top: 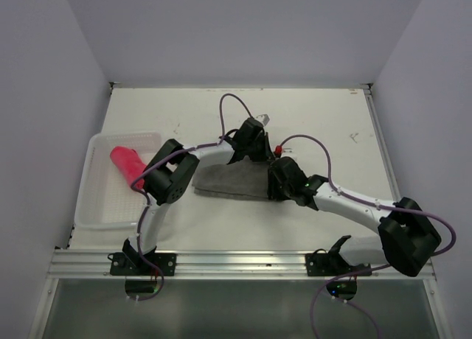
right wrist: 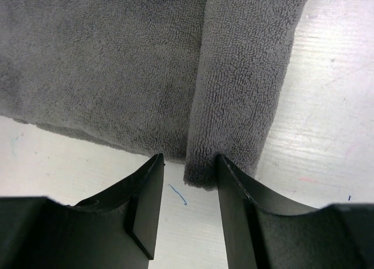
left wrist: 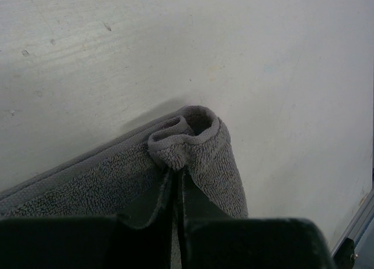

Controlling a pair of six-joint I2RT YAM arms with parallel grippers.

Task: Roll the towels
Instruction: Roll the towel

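Note:
The grey towel (top: 225, 181) lies flat mid-table, its right edge turned into a short roll (right wrist: 245, 76). My left gripper (left wrist: 177, 175) is shut on the far end of that roll, where the grey towel (left wrist: 117, 181) curls over the fingertips. At the near end my right gripper (right wrist: 190, 161) stands open; the end of the roll sits against its right finger (right wrist: 234, 187), with bare table by the left one. In the top view the left gripper (top: 259, 149) and right gripper (top: 276, 180) flank the roll. The pink towel (top: 127, 164) lies rolled in the basket.
The white perforated basket (top: 99, 210) stands at the table's left edge, beside the left arm's elbow. A small red part (top: 279, 148) shows between the two wrists. The white tabletop (top: 332, 118) stretches behind and to the right of the towel.

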